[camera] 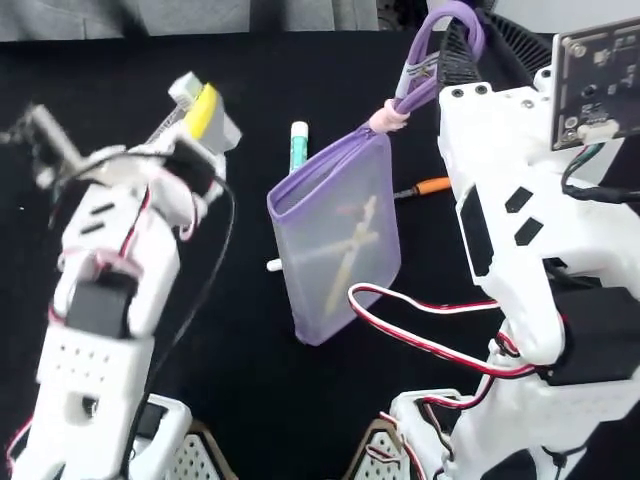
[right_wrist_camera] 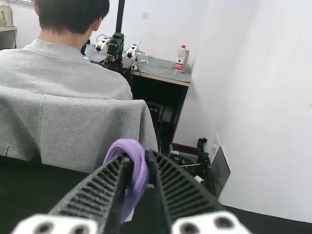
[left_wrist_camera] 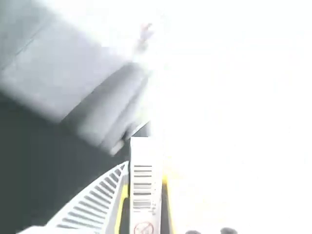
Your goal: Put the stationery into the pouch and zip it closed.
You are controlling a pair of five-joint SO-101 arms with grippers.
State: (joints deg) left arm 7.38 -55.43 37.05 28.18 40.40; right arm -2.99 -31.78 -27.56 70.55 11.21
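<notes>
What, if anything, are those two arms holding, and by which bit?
Right arm: jaws pinch the hanging purple pouch by its strap. Left arm: jaws hold a white item; which part is unclear.

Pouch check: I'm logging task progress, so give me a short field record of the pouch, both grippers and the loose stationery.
pouch: purple, hanging from its strap, pale sticks inside
right gripper: shut on the strap
left gripper: shut on a white item
on table: green pen, orange pen
zip: cannot tell
</notes>
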